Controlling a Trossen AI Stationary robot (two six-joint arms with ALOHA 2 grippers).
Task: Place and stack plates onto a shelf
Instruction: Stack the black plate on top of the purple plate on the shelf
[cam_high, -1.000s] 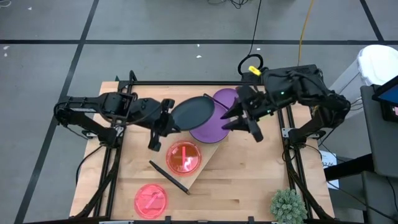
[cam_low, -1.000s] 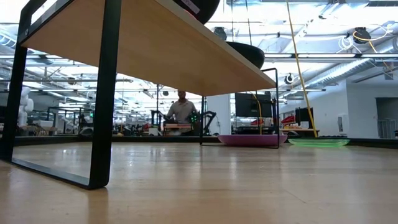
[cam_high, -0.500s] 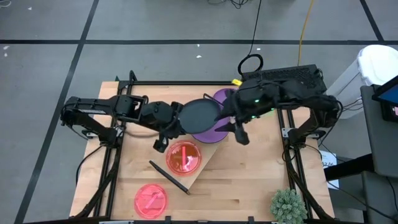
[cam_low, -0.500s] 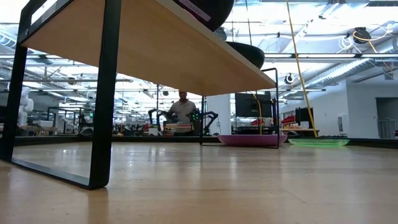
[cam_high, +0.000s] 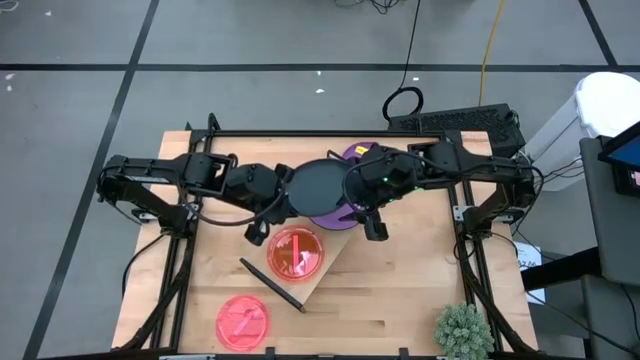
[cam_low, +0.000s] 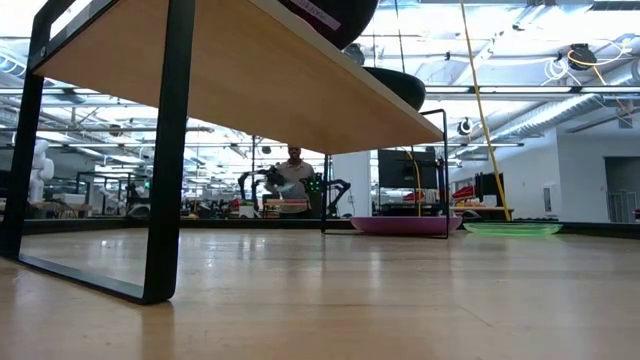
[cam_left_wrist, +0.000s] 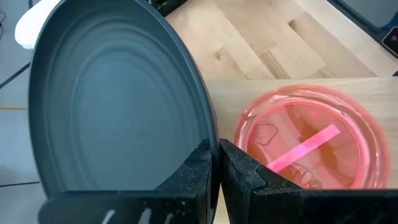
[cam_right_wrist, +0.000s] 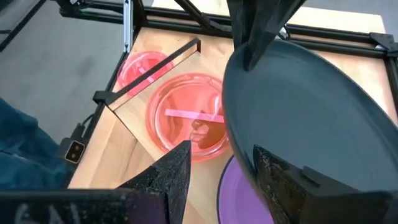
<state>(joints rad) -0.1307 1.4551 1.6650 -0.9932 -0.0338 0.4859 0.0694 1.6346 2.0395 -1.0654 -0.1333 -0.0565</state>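
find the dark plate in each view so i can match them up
High view: dark plate at centre, above the purple plate.
Low view: its dark underside at the top edge, over the shelf.
Left wrist view: fills the left half, rim between the left hand.
Right wrist view: right side.
Shared landmark: the pink plate beside it on the shelf.

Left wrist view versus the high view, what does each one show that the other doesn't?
Only the left wrist view shows the left gripper shut on the dark plate's rim. Only the high view shows the right gripper, the purple plate, a second pink plate on the table and the plant. Both show the dark plate and the pink plate on the shelf.
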